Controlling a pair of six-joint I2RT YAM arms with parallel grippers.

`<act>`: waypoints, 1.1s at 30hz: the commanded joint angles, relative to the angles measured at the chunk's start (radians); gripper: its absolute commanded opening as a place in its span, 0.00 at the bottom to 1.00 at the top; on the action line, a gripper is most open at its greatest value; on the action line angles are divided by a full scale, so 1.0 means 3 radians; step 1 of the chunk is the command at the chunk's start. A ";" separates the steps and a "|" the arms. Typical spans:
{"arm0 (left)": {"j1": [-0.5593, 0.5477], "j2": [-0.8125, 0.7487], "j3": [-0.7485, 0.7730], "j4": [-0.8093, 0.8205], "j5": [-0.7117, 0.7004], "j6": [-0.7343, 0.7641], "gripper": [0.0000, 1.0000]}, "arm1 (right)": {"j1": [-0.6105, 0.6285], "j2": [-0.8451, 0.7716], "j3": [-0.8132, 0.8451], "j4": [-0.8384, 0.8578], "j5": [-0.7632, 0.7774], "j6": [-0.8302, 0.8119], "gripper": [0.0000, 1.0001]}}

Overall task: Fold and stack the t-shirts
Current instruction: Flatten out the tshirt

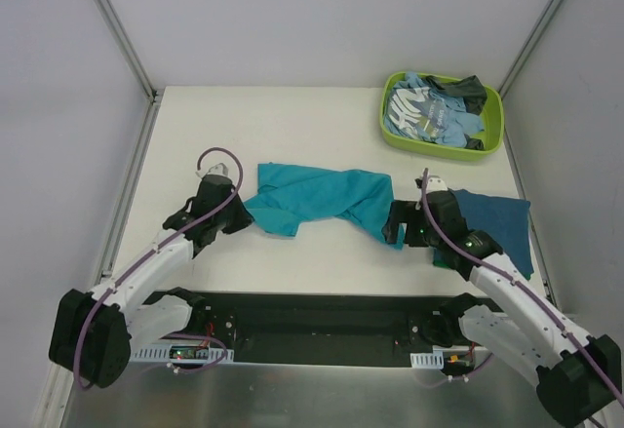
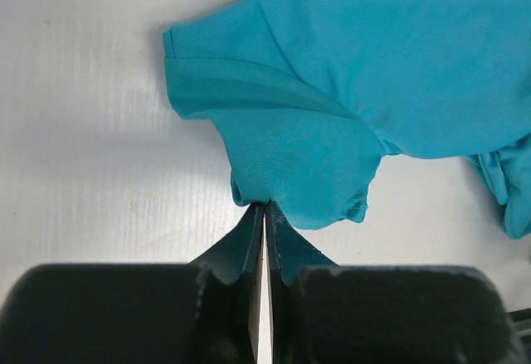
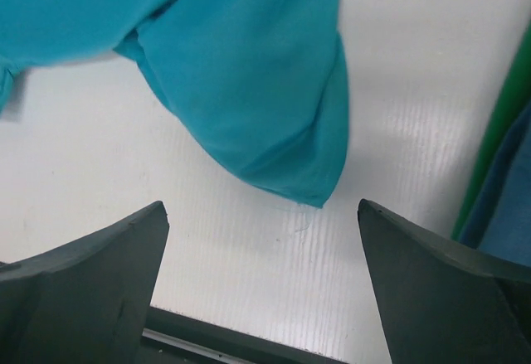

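A bright teal t-shirt (image 1: 317,197) lies crumpled across the middle of the table. My left gripper (image 1: 244,215) is shut on its left edge; in the left wrist view the closed fingertips pinch the cloth (image 2: 282,165) at its near hem. My right gripper (image 1: 395,225) is open and empty just short of the shirt's right corner (image 3: 274,115), which hangs between the spread fingers (image 3: 108,273). A darker blue-teal t-shirt (image 1: 497,221) lies folded at the right, over a green one, partly under my right arm. Light blue printed (image 1: 419,111) and dark grey (image 1: 466,89) shirts lie in the tub.
A lime-green plastic tub (image 1: 442,145) stands at the back right corner. The table's black front rail (image 1: 312,316) runs between the arm bases. Grey walls with metal posts close in the table on three sides.
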 commanded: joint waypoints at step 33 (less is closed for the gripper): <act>-0.0029 -0.0940 0.0538 0.0117 -0.0554 0.0291 0.00 | 0.0253 0.0586 0.1038 -0.0557 0.0183 -0.0197 0.05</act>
